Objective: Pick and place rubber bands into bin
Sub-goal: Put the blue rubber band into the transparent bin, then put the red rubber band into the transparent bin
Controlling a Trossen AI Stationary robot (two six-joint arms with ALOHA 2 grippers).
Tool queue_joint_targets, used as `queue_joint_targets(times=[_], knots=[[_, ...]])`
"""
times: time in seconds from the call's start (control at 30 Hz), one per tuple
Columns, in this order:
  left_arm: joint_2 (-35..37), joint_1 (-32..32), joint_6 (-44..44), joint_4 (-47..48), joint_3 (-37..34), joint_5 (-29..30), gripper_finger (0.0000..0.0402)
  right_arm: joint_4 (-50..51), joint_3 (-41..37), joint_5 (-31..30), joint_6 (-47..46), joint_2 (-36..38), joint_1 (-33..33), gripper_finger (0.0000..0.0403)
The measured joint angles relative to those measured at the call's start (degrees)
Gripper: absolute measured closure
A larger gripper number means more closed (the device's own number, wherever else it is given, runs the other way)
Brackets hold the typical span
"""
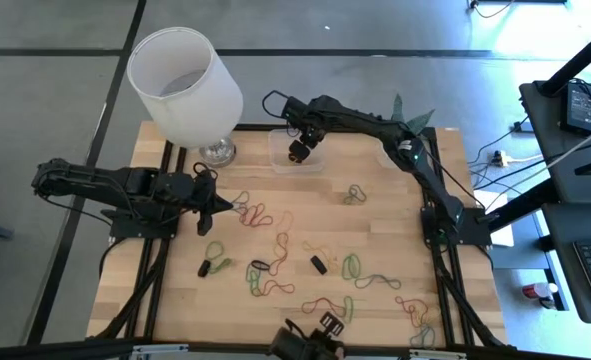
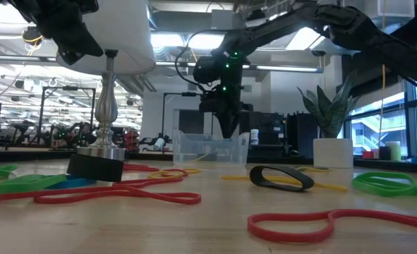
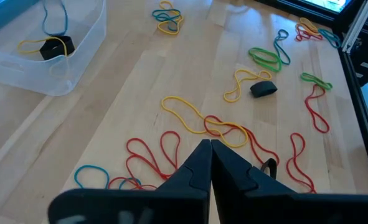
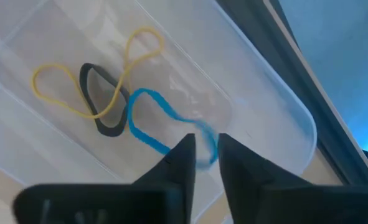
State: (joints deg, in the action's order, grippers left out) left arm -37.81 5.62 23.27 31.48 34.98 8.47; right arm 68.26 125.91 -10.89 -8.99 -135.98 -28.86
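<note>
1. The right gripper hangs over the bin, the clear box at the far edge of the table.
2. Its two fingers are a little apart, with a thin gap between them. A blue band lies in the bin right at the tips. Its far end goes blurry between the fingers, so it is hard to say if they touch it.
3. A yellow band and a black band lie in the bin too, crossing each other, just beside the blue one.
4. The left gripper is high over the table on the left side, well apart from the bin. Its fingers are pressed together with nothing seen between them.
5. Red bands and a long yellow band lie on the wood just past its tips.
6. Many more rubber bands are spread over the middle and near part of the table, in green, red, orange and black.
7. From the low view, the bin looks see-through and what lies inside is hard to make out.
8. A big white lamp stands near the bin, to its left.
</note>
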Motion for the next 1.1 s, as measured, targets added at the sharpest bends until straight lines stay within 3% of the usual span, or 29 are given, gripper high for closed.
queue_joint_targets(times=[0.3,0.5,0.73,0.87,1.1], knots=[[0.0,0.0,-0.9,0.0,0.0,0.0,0.0400,2.1,0.0,2.2,0.7,1.7,0.1,0.0290],[-2.1,0.0,-0.5,-0.4,0.4,-0.2,0.0400,2.5,0.0,3.5,0.5,7.4,1.5,0.0318],[-11.7,0.0,0.0,-0.2,4.5,-1.1,0.0399,3.5,-2.4,3.0,1.8,17.2,5.1,0.0361],[-17.4,0.8,-0.6,0.2,7.7,-1.1,0.0400,0.3,-11.2,2.3,1.5,26.0,7.7,0.0389],[-24.5,2.4,-1.4,2.4,13.8,-0.8,0.0400,-11.7,-38.4,1.8,-5.8,47.3,14.5,0.0390]])
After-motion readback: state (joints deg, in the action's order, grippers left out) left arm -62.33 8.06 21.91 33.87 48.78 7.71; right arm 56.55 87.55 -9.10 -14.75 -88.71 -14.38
